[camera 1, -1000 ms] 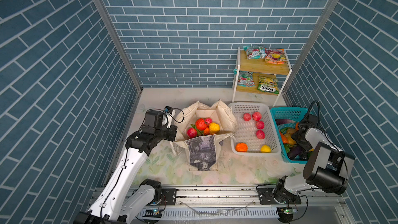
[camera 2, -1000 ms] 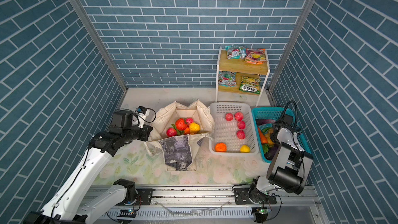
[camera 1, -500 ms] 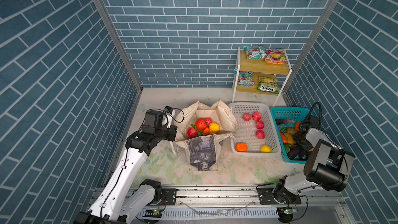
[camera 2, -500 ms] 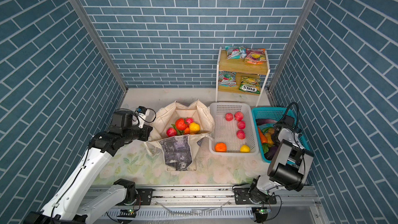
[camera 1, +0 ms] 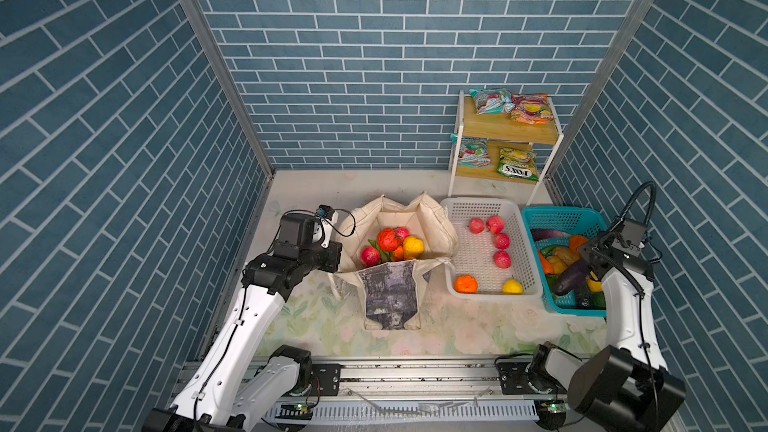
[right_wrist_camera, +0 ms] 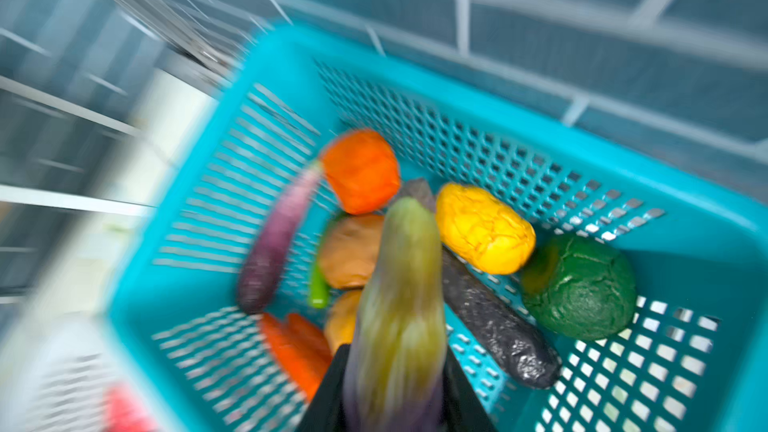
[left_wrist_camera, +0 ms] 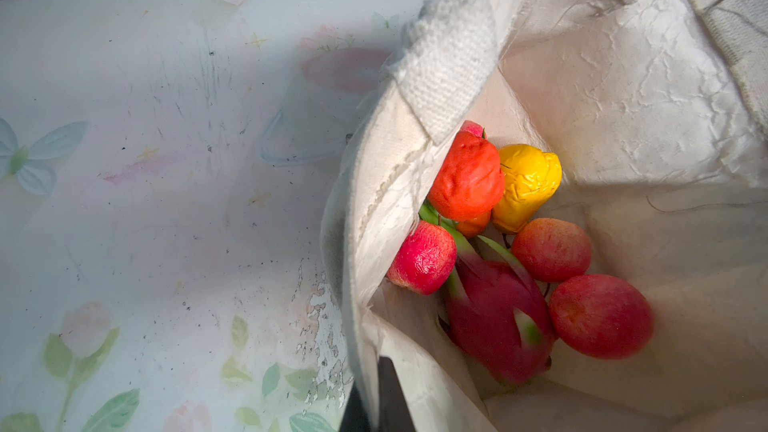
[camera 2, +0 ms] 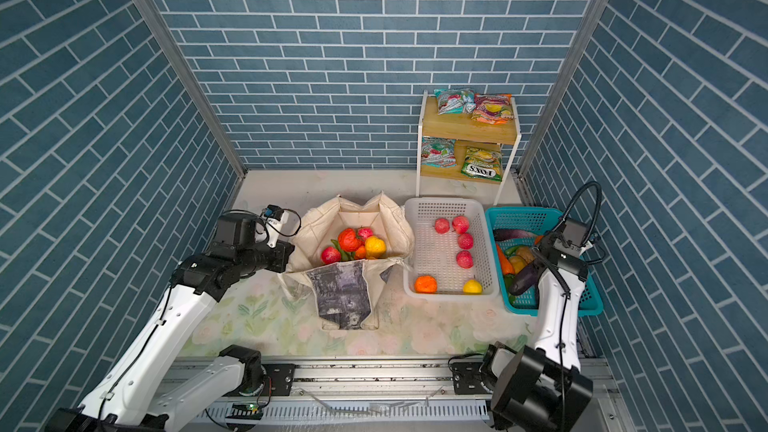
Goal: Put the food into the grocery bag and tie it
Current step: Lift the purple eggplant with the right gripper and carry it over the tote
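Note:
The cream grocery bag (camera 1: 390,297) (camera 2: 340,297) stands open at mid-table. Inside lie food items: red apples (left_wrist_camera: 600,315), a dragon fruit (left_wrist_camera: 494,317) and a yellow pear (left_wrist_camera: 525,184). My left gripper (camera 1: 337,257) (left_wrist_camera: 378,398) is shut on the bag's left rim, with canvas pinched between its fingers. My right gripper (camera 1: 588,263) (right_wrist_camera: 395,401) is shut on a purple eggplant (camera 1: 572,277) (right_wrist_camera: 399,305), held just above the teal basket (camera 1: 561,218). More apples (camera 1: 494,224), an orange (camera 1: 465,284) and a yellow pear (camera 1: 512,286) lie in the white basket (camera 1: 478,205).
Toy vegetables fill the teal basket (right_wrist_camera: 498,130), among them a dark eggplant (right_wrist_camera: 494,322) and carrots (right_wrist_camera: 295,351). A small wooden shelf (camera 1: 507,130) at the back right carries several snack packets (camera 1: 513,105). Brick-pattern walls close in on three sides.
My right gripper has shut on the purple eggplant and raised it out of the teal basket. The left arm and the bag have not moved.

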`<move>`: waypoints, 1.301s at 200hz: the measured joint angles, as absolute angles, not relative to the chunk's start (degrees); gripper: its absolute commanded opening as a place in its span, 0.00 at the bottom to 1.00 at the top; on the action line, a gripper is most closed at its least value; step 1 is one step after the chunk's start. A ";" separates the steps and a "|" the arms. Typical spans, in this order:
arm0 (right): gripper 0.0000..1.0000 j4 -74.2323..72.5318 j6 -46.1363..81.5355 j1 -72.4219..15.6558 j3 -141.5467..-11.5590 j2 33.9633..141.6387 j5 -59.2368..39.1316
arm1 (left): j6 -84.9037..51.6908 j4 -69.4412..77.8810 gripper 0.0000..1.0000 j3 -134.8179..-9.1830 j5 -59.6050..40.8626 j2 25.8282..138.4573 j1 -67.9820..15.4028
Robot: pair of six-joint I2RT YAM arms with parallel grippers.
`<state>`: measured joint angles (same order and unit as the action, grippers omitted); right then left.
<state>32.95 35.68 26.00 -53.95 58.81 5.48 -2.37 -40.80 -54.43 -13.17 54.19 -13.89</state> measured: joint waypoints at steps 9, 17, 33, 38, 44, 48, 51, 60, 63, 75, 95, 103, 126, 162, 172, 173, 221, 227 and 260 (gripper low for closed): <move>0.18 33.34 36.21 25.98 -55.75 56.16 4.36 | -2.37 -40.80 0.00 -54.43 -13.15 54.19 -13.89; 0.19 33.65 36.51 25.82 -57.49 54.15 3.36 | -2.37 -40.80 0.00 -54.43 -13.15 54.19 -13.89; 0.19 34.00 37.69 25.41 -60.75 51.44 1.19 | -2.39 -40.80 0.00 -54.43 -13.15 54.19 -13.89; 0.19 34.04 37.98 25.19 -61.65 50.92 0.49 | -2.37 -40.80 0.00 -54.43 -13.15 54.17 -13.89; 0.19 34.11 38.63 24.75 -62.87 50.39 -0.36 | -2.37 -40.80 0.00 -54.43 -13.17 54.19 -13.89; 0.19 34.06 38.98 24.34 -63.57 50.15 -1.08 | -2.37 -40.80 0.00 -54.43 -13.17 54.17 -13.89; 0.19 34.04 39.24 24.12 -64.01 50.02 -1.50 | -2.37 -40.80 0.00 -54.43 -13.17 54.17 -13.89; 0.19 33.95 40.12 22.94 -65.28 49.78 -2.92 | -2.37 -40.80 0.00 -54.43 -13.17 54.17 -13.89; 0.19 33.91 40.42 22.39 -65.63 49.74 -3.33 | -2.37 -40.80 0.00 -54.43 -13.17 54.17 -13.89; 0.19 33.76 41.82 19.73 -66.94 49.74 -4.51 | -2.37 -40.80 0.00 -54.43 -13.17 54.17 -13.89; 0.18 32.12 44.14 11.86 -68.31 50.35 -5.48 | -2.37 -40.80 0.00 -54.43 -13.17 54.17 -13.89; 0.18 31.20 45.06 7.33 -68.79 51.09 -5.48 | -2.37 -40.80 0.00 -54.43 -13.17 54.17 -13.89; 0.19 28.16 46.68 -4.80 -70.32 54.72 -4.67 | -2.37 -40.80 0.00 -54.43 -13.19 54.17 -13.89; 0.19 23.55 46.39 -21.85 -74.85 62.72 -0.91 | -2.37 -40.80 0.00 -54.43 -13.19 54.17 -13.89; 0.19 22.39 45.80 -25.98 -77.10 65.17 0.01 | -2.37 -40.80 0.00 -54.43 -13.19 54.17 -13.89; 0.19 22.26 45.78 -26.24 -77.25 65.34 0.08 | -2.37 -40.80 0.00 -54.43 -13.19 54.17 -13.89; 0.19 17.91 39.92 -41.71 -88.23 78.26 2.70 | -2.37 -40.80 0.00 -54.43 -13.23 53.98 -13.89; 0.19 17.69 39.03 -43.24 -89.27 79.83 2.92 | -2.39 -40.80 0.00 -54.43 -13.26 53.98 -13.89; 0.18 17.54 34.59 -49.91 -93.43 87.44 4.34 | -2.37 -40.80 0.00 -54.43 -13.34 53.95 -13.89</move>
<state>17.54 34.59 -49.91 -93.43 87.44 4.34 -2.37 -40.80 -54.43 -13.34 53.95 -13.89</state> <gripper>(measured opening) 0.304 0.055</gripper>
